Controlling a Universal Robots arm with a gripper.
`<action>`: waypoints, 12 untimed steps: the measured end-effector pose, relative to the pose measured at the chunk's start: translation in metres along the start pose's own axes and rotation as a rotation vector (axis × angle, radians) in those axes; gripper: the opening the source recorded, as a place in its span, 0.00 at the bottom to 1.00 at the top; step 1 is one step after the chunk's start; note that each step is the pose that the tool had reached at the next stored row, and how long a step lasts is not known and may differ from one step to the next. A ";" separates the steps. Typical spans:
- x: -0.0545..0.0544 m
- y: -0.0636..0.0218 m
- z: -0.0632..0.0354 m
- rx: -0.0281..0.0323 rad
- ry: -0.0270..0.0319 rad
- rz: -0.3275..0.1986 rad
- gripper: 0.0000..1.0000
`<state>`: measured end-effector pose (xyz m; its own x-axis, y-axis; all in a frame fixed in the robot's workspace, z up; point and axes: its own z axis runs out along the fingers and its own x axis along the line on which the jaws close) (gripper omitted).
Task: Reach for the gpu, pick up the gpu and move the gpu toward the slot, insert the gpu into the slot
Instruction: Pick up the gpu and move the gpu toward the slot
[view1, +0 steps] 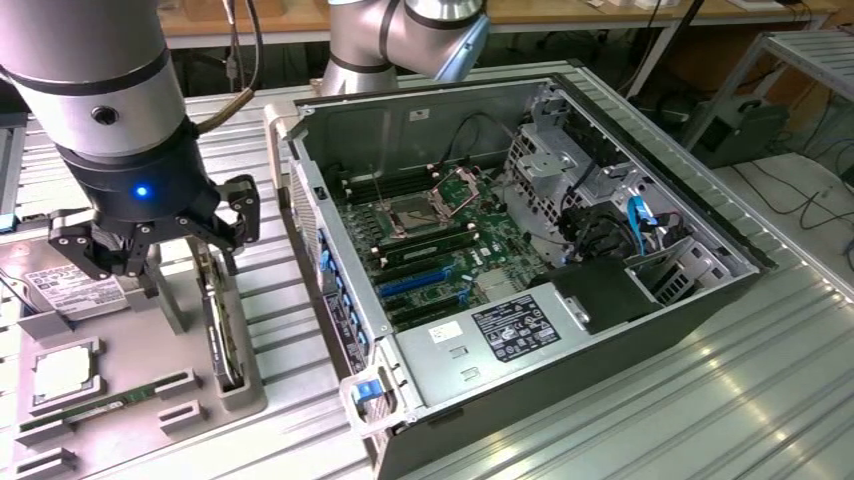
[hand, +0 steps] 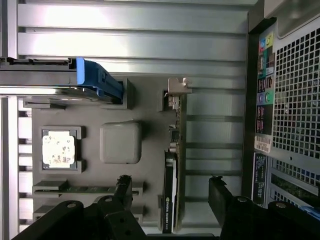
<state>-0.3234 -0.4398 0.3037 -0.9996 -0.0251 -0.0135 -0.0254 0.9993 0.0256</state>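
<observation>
Black fingers (hand: 218, 192) are hovering apart over the thin dark gpu card (view1: 220, 330), the exterior view's long blue plastic slot (view1: 404, 284) lying at its two o'clock

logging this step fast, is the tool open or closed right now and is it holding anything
Tool: open, holding nothing, poised over the gpu, which stands on edge in its holder.

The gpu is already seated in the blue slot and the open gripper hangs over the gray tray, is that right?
Not quite. The gpu stands on edge in the gray tray, under the open gripper; the blue slot holds no card. The exterior view shows it.
</observation>
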 end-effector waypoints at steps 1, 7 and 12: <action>0.000 -0.0004 0.0018 -0.0001 -0.0002 0.000 0.72; -0.001 -0.0016 0.0129 0.0011 0.0000 0.000 0.72; -0.001 -0.0065 0.0235 0.0012 0.0001 -0.008 0.72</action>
<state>-0.3218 -0.4457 0.2800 -0.9994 -0.0327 -0.0136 -0.0330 0.9992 0.0243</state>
